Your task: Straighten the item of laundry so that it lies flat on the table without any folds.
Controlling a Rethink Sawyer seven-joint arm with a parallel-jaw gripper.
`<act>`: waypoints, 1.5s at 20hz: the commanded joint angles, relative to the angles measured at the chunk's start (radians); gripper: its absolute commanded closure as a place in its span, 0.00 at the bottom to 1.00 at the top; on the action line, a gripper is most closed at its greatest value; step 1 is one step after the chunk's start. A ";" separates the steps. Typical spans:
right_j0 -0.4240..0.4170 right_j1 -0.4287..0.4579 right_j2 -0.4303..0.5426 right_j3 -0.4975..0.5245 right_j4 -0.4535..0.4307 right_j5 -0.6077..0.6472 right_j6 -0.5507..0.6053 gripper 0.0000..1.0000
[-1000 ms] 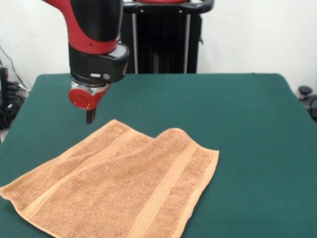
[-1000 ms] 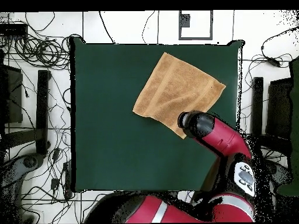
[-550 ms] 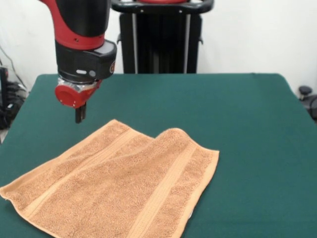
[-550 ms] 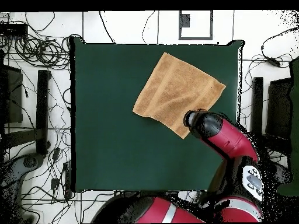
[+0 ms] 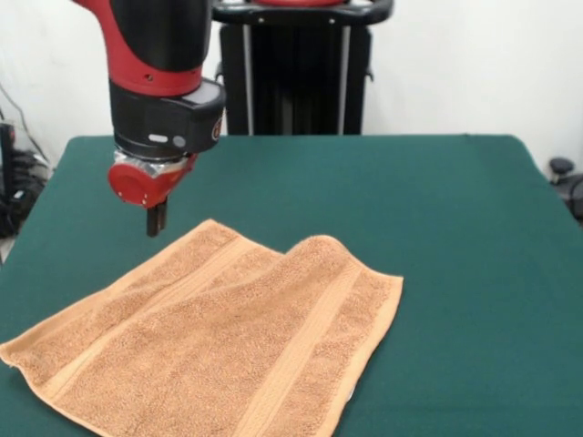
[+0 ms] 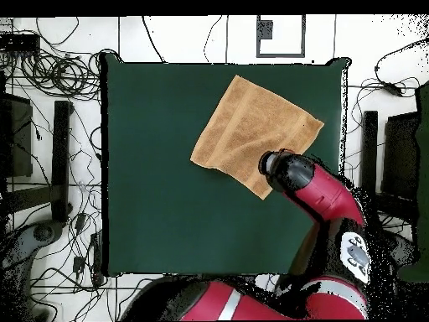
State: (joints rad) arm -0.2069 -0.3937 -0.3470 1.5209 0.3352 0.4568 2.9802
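Towel (image 5: 219,346) lying with fold at upper centre; pincer (image 5: 156,222) hovering upper left, state unclear. Advice: aiming at folded edge, drawing outward across bench (image 5: 437,209).

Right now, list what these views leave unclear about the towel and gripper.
- Gripper: front view shows two dark tips close together, open or shut unreadable; overhead, the arm's wrist hides it.
- Towel: front view's bottom edge cuts off its near part.
- Towel edge, overhead: partly covered by the arm.
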 commanded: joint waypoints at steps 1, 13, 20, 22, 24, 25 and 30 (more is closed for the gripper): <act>0.054 0.068 0.095 -0.048 0.078 0.078 0.173 1.00; 0.075 0.117 0.094 -0.075 0.124 0.044 0.179 1.00; 0.094 0.128 0.097 -0.089 0.182 0.100 0.218 1.00; 0.110 0.134 0.087 -0.107 0.197 0.127 0.239 1.00; 0.121 0.143 0.081 -0.120 0.207 0.138 0.245 1.00; 0.122 0.145 0.081 -0.122 0.210 0.140 0.239 1.00; 0.110 0.189 0.098 -0.128 0.197 0.135 0.168 1.00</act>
State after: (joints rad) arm -0.1338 -0.2563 -0.3469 1.4203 0.4893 0.4868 2.9802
